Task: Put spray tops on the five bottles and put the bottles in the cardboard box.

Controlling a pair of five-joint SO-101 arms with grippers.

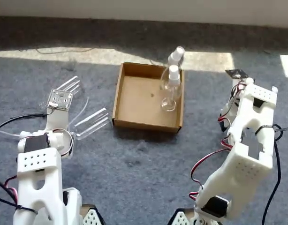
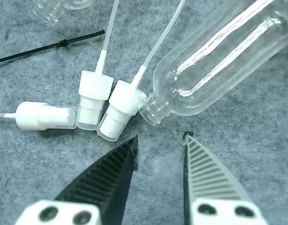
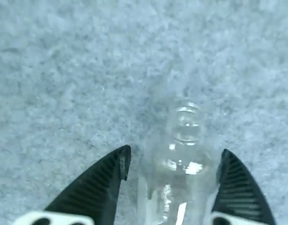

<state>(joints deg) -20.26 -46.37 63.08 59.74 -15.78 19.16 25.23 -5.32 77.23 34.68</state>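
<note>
High view: two capped bottles [image 1: 172, 86] upright inside the cardboard box [image 1: 117, 96], close to its wall on the right arm's side; part of the job seemingly done.

Left wrist view: three loose spray tops [image 2: 93, 101] lying side by side on the grey carpet [image 2: 256, 140], dip tubes trailing away, just beside the open neck of a clear bottle [image 2: 219, 56] resting on its side. Likely gathered there for one short reach between tops and necks. Beyond them, a thin black cable [image 2: 50, 47] and part of another bottle [image 2: 59, 8]. Left tool [image 2: 160, 138] poised just short of the tops, jaws moderately apart, gripping nothing and touching nothing. Seemingly lined up for the nearest top.

Right wrist view: right tool [image 3: 174, 157] set wide around an uncapped bottle [image 3: 186, 136], body between the jaws, threaded neck pointing out past the tips. Appears to be closing on the body, down at the carpet, with the contact itself hard to make out through the clear walls. Probably to be held by the body to leave the neck free and offered for a spray top, with the box near at hand for the finished bottle.
</note>
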